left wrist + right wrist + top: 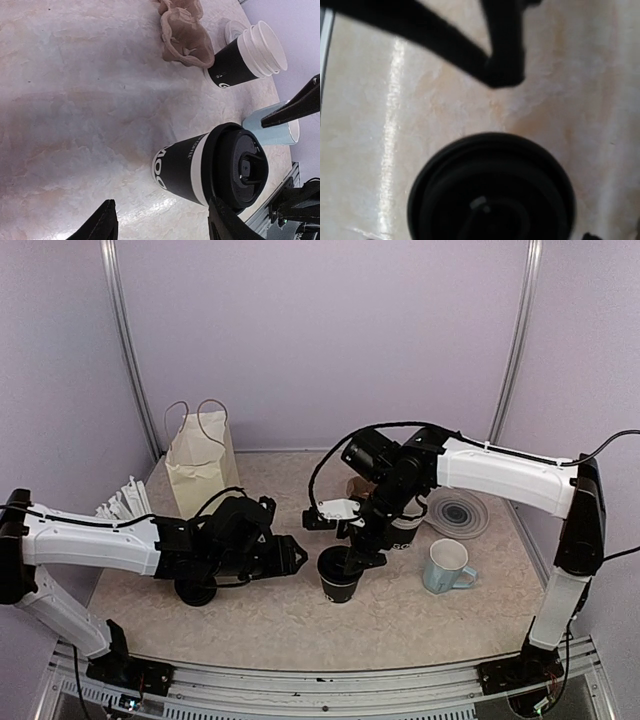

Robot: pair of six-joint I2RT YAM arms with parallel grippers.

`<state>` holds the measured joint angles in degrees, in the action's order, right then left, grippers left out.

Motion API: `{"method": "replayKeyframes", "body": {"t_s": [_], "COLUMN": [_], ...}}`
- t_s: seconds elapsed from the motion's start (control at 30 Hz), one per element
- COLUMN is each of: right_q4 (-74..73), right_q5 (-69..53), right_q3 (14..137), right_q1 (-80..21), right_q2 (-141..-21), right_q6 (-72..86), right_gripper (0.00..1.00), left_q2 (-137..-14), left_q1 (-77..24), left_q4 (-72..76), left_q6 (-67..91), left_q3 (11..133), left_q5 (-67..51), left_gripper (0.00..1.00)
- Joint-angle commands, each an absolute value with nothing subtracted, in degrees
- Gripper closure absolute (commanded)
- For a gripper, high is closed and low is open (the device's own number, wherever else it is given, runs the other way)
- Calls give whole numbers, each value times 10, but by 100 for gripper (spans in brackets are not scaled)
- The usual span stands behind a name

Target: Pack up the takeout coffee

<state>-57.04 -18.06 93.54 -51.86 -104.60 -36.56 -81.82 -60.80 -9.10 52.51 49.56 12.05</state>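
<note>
A takeout coffee cup (340,578), black with white lettering and a black lid (241,170), stands upright mid-table. My right gripper (353,550) hangs directly over it. Its fingers (295,104) are spread on either side of the lid, holding nothing, and the right wrist view looks straight down on the lid (490,192). My left gripper (162,225) is open and low beside the cup on its left. The cup lies just ahead of its tips, and one finger (226,222) overlaps the lid's edge in view. In the top view the left gripper (296,555) sits close to the cup.
A paper bag (200,465) stands at the back left, with a bundle of white sticks beside it. A light-blue mug (447,567) is right of the cup. Behind are a stack of black cups (245,57), a cardboard carrier (182,32) and a round plate (460,512).
</note>
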Motion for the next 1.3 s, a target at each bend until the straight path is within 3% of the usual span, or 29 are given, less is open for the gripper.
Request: {"method": "replayKeyframes", "body": {"t_s": [0.0, 0.23, 0.5, 1.27], "right_q4": [-548, -451, -448, -463], "right_q5": [-216, -298, -327, -403], "right_q3": [901, 794, 757, 789], "right_q1": [-474, -389, -370, -369], "right_q2": [-995, -949, -978, -1059], "right_q6": [-330, -235, -223, -214], "right_gripper": [14, 29, 49, 53], "left_q2": [-843, -879, -907, -952], "left_q1": [-609, -606, -599, -587], "left_q4": [-45, -32, -37, -74], "left_q6": [533, 523, 515, 501], "left_q3": [525, 542, 563, 572], "left_q5": [77, 58, 48, 29], "left_gripper": [41, 47, 52, 58]}}
